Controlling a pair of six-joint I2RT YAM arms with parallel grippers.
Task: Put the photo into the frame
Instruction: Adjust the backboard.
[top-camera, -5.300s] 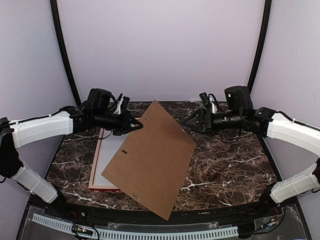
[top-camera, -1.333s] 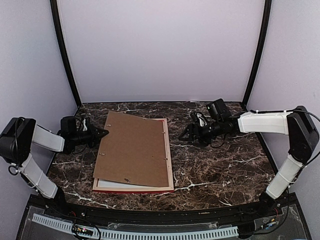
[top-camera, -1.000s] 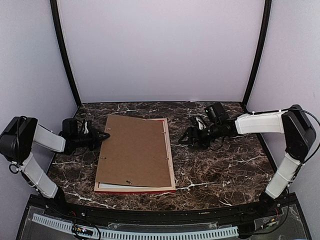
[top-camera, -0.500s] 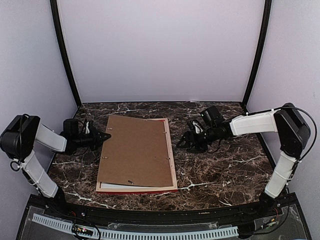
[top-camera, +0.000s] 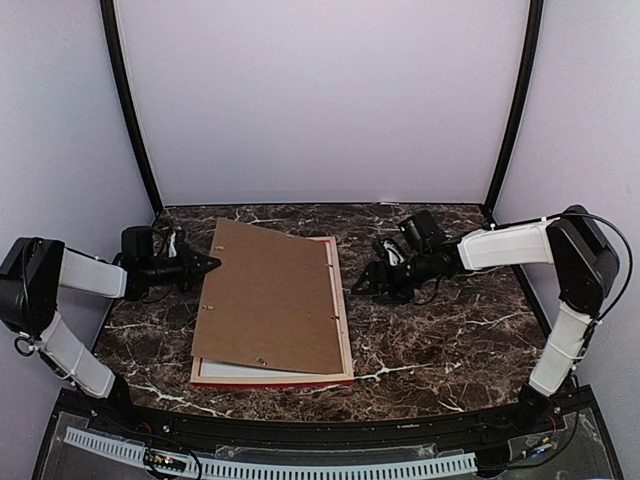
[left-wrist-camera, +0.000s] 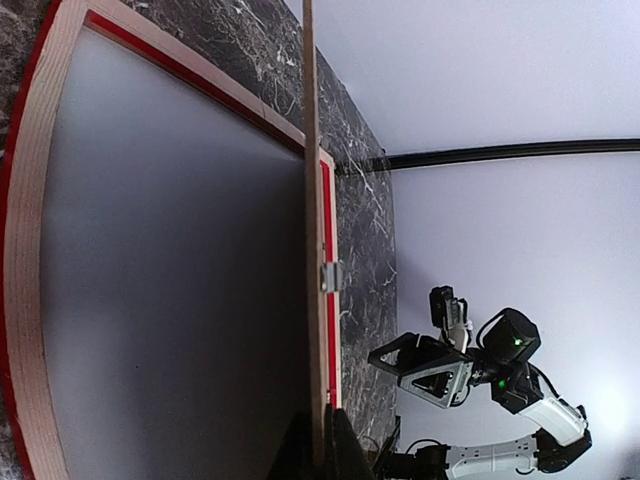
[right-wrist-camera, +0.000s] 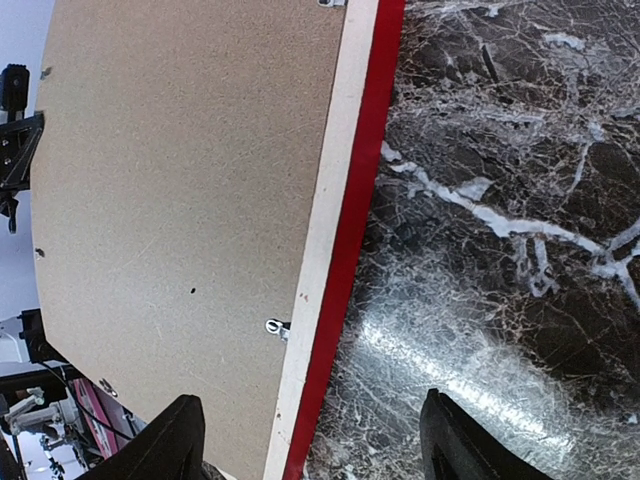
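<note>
Operator: Risks from here?

Robot: My left gripper (top-camera: 208, 265) is pinched tight on the left edge of the brown backing board (top-camera: 270, 295). The board is tipped up on that side, and its right edge rests along the right rail of the frame (top-camera: 344, 325). I judge that a thin edge held in a tip pinch can slip, and the board would then drop crooked, outside the rails. It sits skewed, with its upper left corner reaching past the frame's top rail. Pulling on it could also drag the frame across the table (top-camera: 450, 340).

Operator: And the other hand?

Robot: My right gripper (top-camera: 368, 285) hangs low just beside the frame's right rail, fingers spread, holding nothing. A careless move inward could nudge the rail or catch a turn clip (right-wrist-camera: 277, 327).

Operator: Where is the photo?

Robot: I cannot say for sure. The frame lies face down at centre left of the overhead view, with the board covering it. My left wrist view looks under the raised board and shows a pale sheet (left-wrist-camera: 170, 280) filling the opening between the rails. I cannot tell whether that is the photo's back, a mat or the pane. The overhead view gives only a white sliver at the board's lower edge.

Operator: What does the right wrist add?

Robot: It shows the board's flat top, the wood-toned rail with its red outer edge, and the marble ahead of my spread fingers (right-wrist-camera: 455, 445). It does not show the gap beneath the board.
</note>
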